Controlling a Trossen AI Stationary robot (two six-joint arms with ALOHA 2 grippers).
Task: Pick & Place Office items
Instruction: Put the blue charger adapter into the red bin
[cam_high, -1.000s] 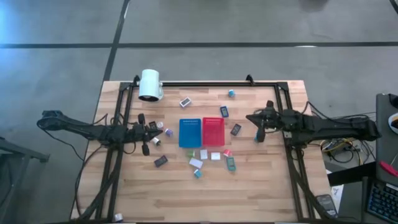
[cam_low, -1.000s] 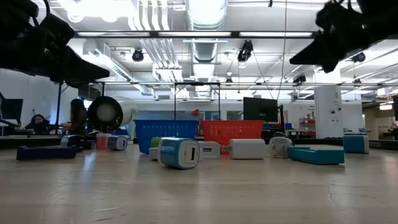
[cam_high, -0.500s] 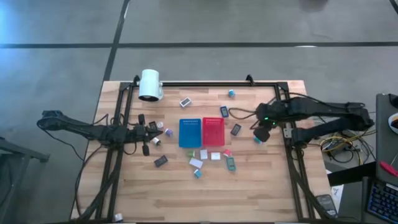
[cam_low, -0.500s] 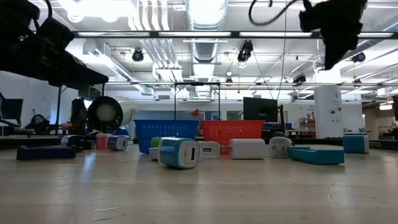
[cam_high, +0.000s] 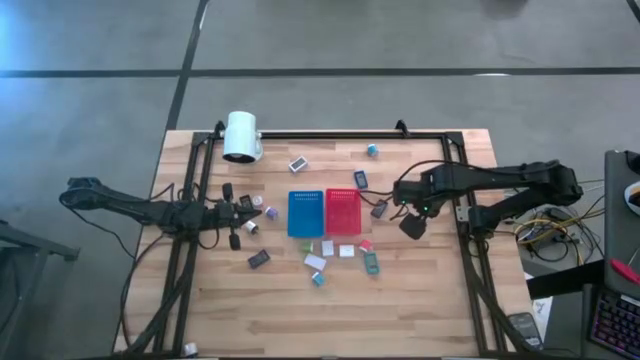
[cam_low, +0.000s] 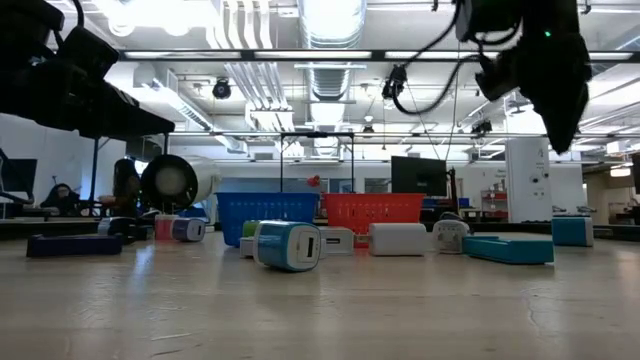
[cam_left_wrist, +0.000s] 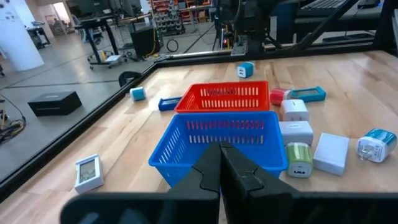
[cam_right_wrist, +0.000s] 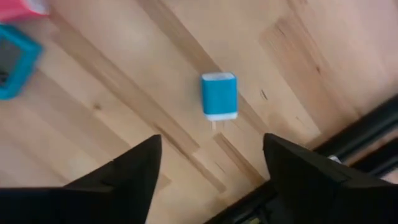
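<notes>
My right gripper (cam_right_wrist: 211, 165) hung over the table (cam_high: 400, 310) right of the red tray (cam_high: 342, 211), jaws wide apart, empty. A small blue block (cam_right_wrist: 219, 96) lay between them, below, only in my wrist view. My left gripper (cam_left_wrist: 221, 163) stayed pinched together left of the blue tray (cam_high: 304, 213).

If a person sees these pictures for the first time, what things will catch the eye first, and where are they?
Most striking are the blue tray and the red tray, side by side in the middle of the table, with small office items scattered around them. A big white cylinder lies at the table's far left corner. The right gripper, open, hangs to the right of the trays, while the left gripper waits shut on their left.
</notes>
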